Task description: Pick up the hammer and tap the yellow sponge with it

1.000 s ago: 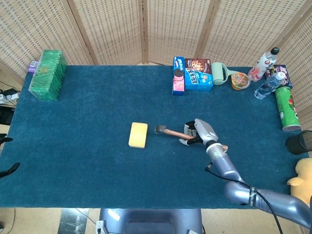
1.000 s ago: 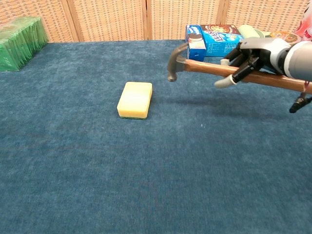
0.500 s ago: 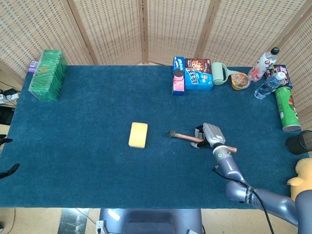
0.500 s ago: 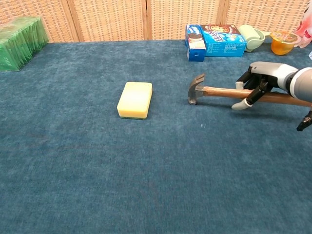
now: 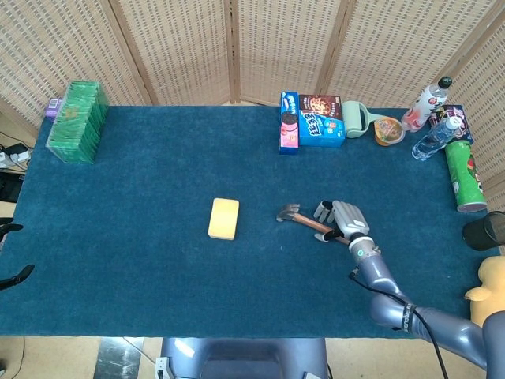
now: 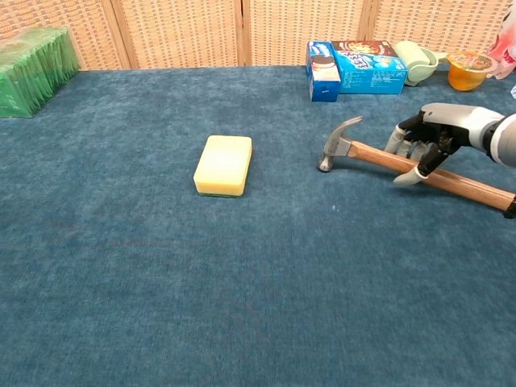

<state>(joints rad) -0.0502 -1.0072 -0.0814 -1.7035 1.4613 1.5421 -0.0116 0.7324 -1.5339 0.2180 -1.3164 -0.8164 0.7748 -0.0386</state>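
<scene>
The hammer (image 6: 403,160) lies on the blue table cover (image 5: 158,260), right of centre. Its metal head (image 6: 339,142) points toward the yellow sponge (image 6: 223,164), and the wooden handle runs off to the right, slanting toward the near edge. The head rests on the cloth; hammer and sponge are apart, with bare cloth between them.

The right hand (image 6: 431,137) sits over the middle of the handle. Its fingers (image 6: 409,175) are loosened and partly spread, draped across the wood rather than wrapped tight. Whether they still bear on the handle cannot be told from either view. The right forearm (image 5: 379,278) leads back toward the near right corner of the table. Of the left hand only the dark fingertips appear, at the left edge of the head view.

The sponge lies flat near the table's middle, long side running front to back.

Along the far edge stand cookie boxes (image 5: 310,121), a pale green cup (image 5: 355,120), a jelly cup (image 5: 388,130) and two bottles (image 5: 430,118). A green crisp can (image 5: 463,175) lies at the right edge. A stack of green packs (image 5: 76,121) sits at the far left corner. A wicker screen (image 5: 237,47) stands behind the table.
</scene>
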